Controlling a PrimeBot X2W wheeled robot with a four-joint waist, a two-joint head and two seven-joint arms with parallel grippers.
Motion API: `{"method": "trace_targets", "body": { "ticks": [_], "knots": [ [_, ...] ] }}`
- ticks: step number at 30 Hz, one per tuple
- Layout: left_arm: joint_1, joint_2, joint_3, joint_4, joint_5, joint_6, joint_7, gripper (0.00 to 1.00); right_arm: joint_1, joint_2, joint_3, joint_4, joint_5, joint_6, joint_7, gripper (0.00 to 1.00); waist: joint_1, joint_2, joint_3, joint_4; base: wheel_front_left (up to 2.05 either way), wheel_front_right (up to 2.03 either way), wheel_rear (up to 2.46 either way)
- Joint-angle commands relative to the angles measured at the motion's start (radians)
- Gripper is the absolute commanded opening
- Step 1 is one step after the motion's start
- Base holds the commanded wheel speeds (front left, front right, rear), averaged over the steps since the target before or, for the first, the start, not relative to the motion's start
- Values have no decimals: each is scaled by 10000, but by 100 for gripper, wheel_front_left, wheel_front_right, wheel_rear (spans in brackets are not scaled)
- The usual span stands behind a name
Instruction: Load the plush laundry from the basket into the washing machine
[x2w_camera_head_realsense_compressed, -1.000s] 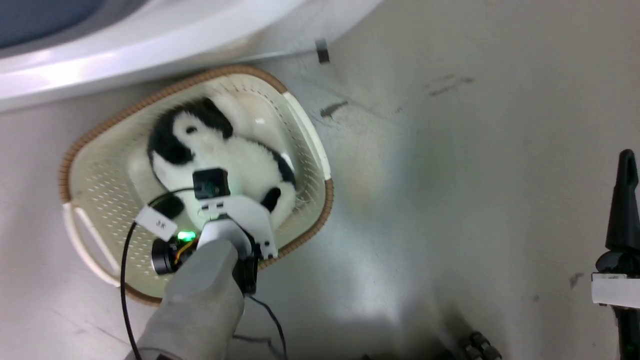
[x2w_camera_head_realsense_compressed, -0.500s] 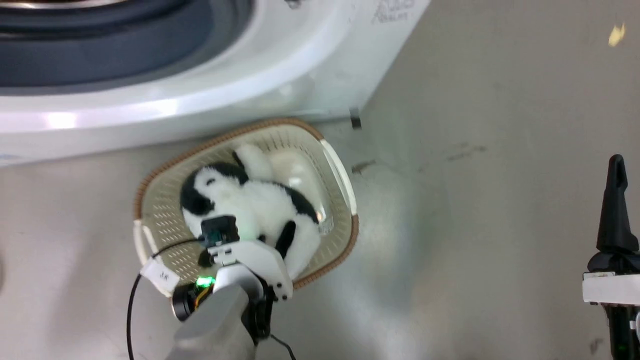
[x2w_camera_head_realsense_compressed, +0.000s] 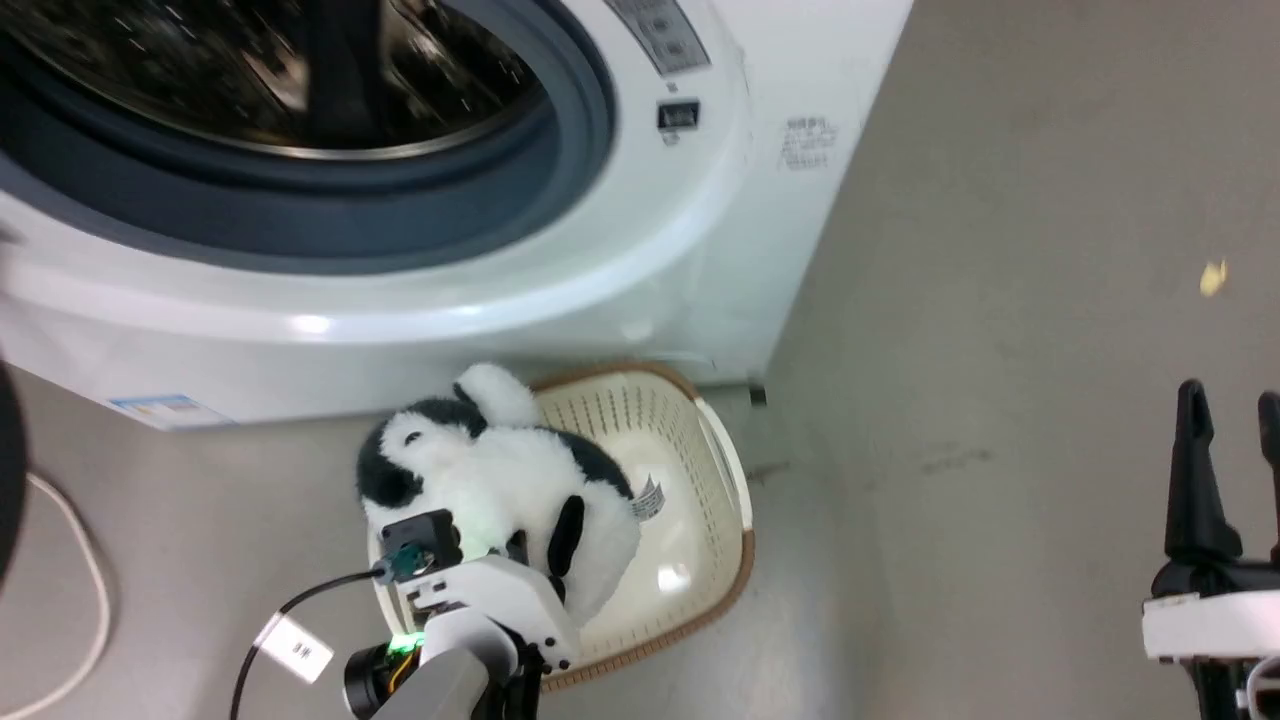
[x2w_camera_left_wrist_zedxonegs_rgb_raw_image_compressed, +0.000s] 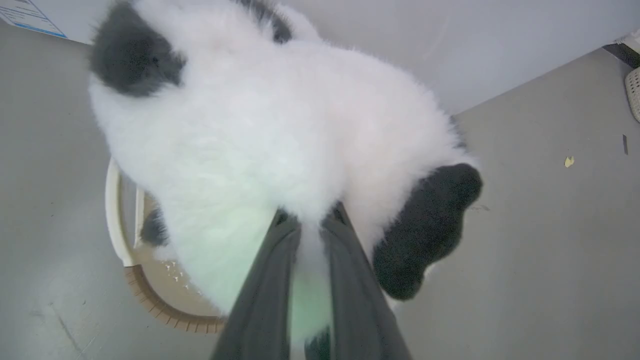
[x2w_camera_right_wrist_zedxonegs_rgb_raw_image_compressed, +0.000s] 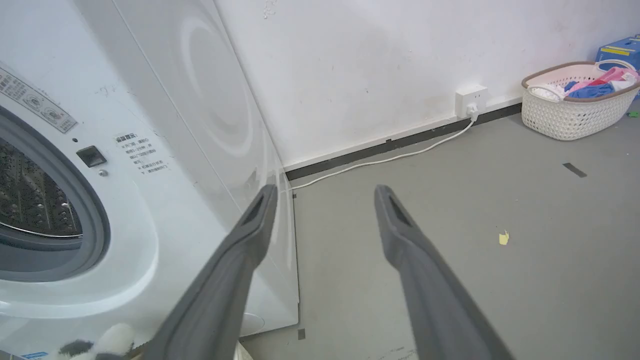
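The left fingers (x2w_camera_left_wrist_zedxonegs_rgb_raw_image_compressed: 265, 290) are pinched tight on the plush laundry (x2w_camera_left_wrist_zedxonegs_rgb_raw_image_compressed: 280, 125), sunk into its white fur beside a black paw. The toy hangs over the basket (x2w_camera_head_realsense_compressed: 735, 520), whose rim peeks out at 7 o'clock in the left wrist view. The washing machine (x2w_camera_head_realsense_compressed: 640, 250) stands just beyond at 12 o'clock, its steel drum showing through the round port. The right fingers (x2w_camera_right_wrist_zedxonegs_rgb_raw_image_compressed: 235, 270) are spread wide at 4 o'clock in the head view, holding nothing. The right wrist view adds a wall socket (x2w_camera_right_wrist_zedxonegs_rgb_raw_image_compressed: 470, 100), a white cable (x2w_camera_right_wrist_zedxonegs_rgb_raw_image_compressed: 380, 160) and a second basket (x2w_camera_right_wrist_zedxonegs_rgb_raw_image_compressed: 570, 120) of clothes.

left hand (x2w_camera_left_wrist_zedxonegs_rgb_raw_image_compressed: 310, 216) pinched closed, right hand (x2w_camera_right_wrist_zedxonegs_rgb_raw_image_compressed: 324, 192) — fingers spread
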Motion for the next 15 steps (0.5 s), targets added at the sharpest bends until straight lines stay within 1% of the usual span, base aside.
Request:
{"method": "trace_targets", "body": {
  "ticks": [1, 2, 10, 13, 15],
  "knots": [
    [152, 76, 85, -198, 87, 42, -117, 0, 114, 12, 10, 22, 0, -7, -10, 100, 2, 0, -597, 283, 0, 0, 0],
    [669, 285, 464, -1201, 352, 282, -123, 0, 268, 12, 53, 101, 28, -7, 8, 100, 2, 0, -1038, 394, 0, 0, 0],
    [2158, 782, 1243, -4259, 1213, 1085, -126, 0, 576, 13, 121, 285, 87, -7, 2, 100, 2, 0, -1875, 592, 0, 0, 0],
    [2587, 926, 1605, -5490, 1719, 1405, -126, 0, 652, 13, 117, 338, 95, -7, -1, 100, 2, 0, -2079, 624, 0, 0, 0],
    [2810, 1004, 1805, -6185, 2134, 1514, -126, 0, 689, 13, 108, 352, 112, -7, -1, 100, 2, 0, -2156, 625, 0, 0, 0]
  ]
}}
